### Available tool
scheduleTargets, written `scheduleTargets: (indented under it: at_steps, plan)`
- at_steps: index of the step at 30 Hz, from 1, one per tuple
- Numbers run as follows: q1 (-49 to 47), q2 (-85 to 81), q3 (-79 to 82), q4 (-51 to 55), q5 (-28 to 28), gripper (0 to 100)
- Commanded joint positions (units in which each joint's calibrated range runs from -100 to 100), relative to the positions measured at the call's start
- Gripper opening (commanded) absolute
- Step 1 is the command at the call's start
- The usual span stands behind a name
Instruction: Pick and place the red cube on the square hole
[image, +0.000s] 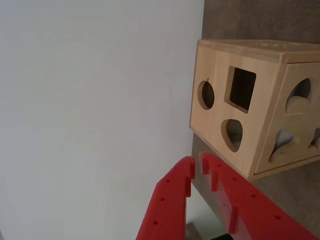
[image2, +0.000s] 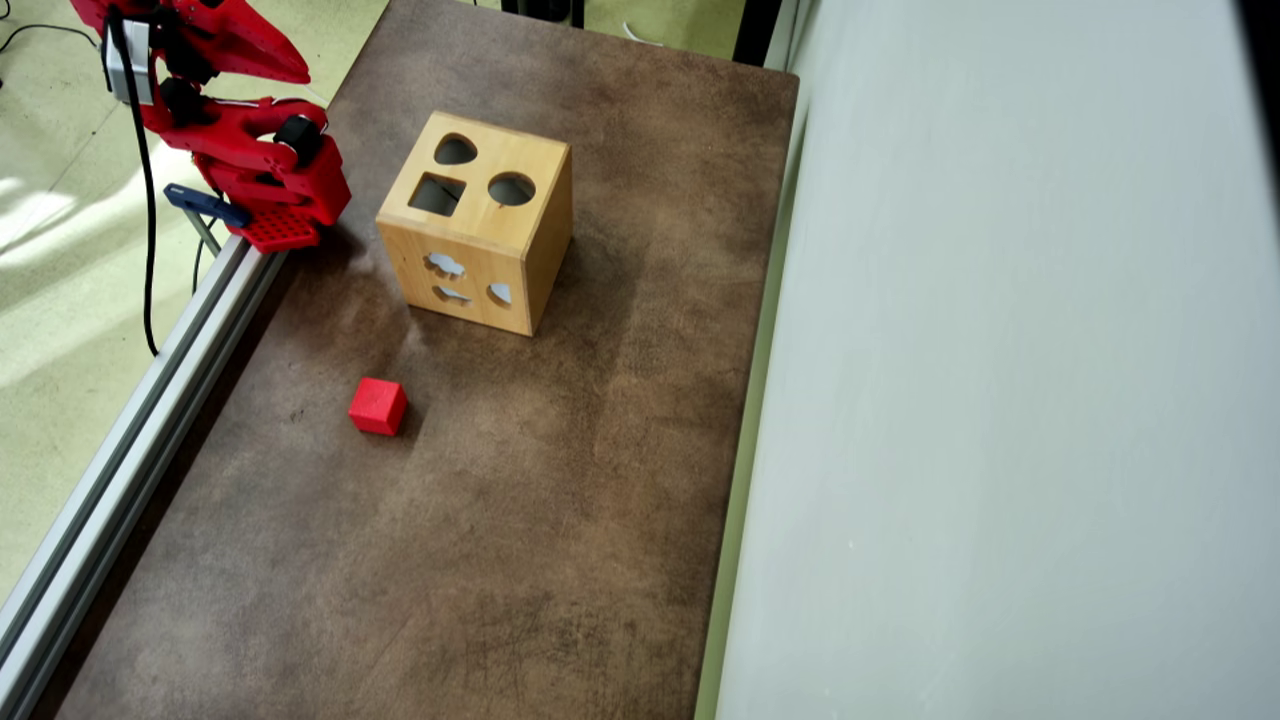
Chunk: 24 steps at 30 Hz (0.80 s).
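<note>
While hand (image: 196, 166) hangs empty, red cube (image2: 378, 406) untouched

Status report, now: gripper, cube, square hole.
Gripper empty, jaws nearly closed, parked up by its base. Red cube loose on table, short of wooden box. Square hole on top, unobstructed. Path clear.

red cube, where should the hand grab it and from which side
Best from straight above, closing the hand on two opposite side faces of the red cube. It sits flat on the brown table, alone, well clear of the wooden box, so every side looks free. In the overhead view it is slightly turned, so the hand would probably need rotating to match its faces.
</note>
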Motion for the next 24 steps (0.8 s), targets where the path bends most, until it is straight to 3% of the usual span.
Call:
scheduleTargets:
  at_steps: [1, 11, 24]
  plan:
    - [-0.3, 1.1, -1.1, 0.7, 0.0, 3]
    - [0.3, 8.6, -2.9, 0.7, 0.3, 3]
    - [1.9, 31.9, -25.7, 0.7, 0.4, 3]
